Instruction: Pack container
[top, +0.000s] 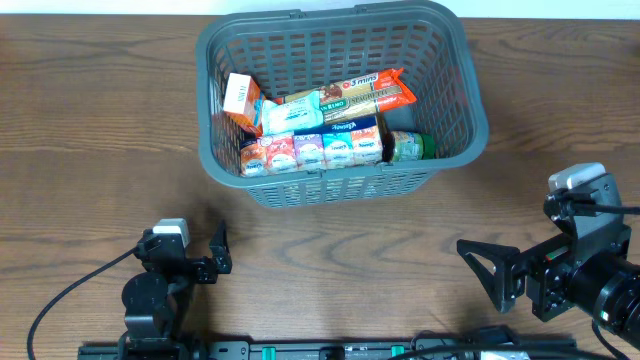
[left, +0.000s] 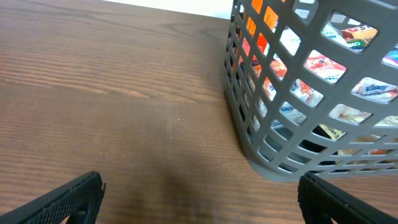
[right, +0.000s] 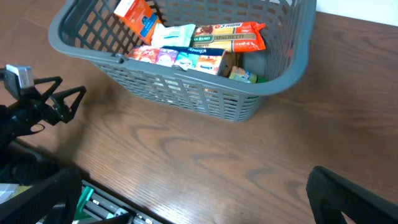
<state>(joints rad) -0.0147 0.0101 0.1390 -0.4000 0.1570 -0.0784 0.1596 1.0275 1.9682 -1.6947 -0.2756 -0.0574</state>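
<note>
The dark grey lattice basket (top: 455, 75) stands at the back middle of the table. It holds an orange-white box (top: 240, 98), a row of small cartons (top: 310, 150), spaghetti packets (top: 365, 92) and a green-labelled jar (top: 408, 146). It also shows in the left wrist view (left: 249, 134) and the right wrist view (right: 186, 102). My left gripper (top: 218, 250) is open and empty near the front left, well short of the basket. My right gripper (top: 490, 272) is open and empty at the front right.
The wooden table (top: 90, 150) is bare around the basket. A black rail with green parts (top: 300, 350) runs along the front edge. A cable (top: 60, 300) trails from the left arm.
</note>
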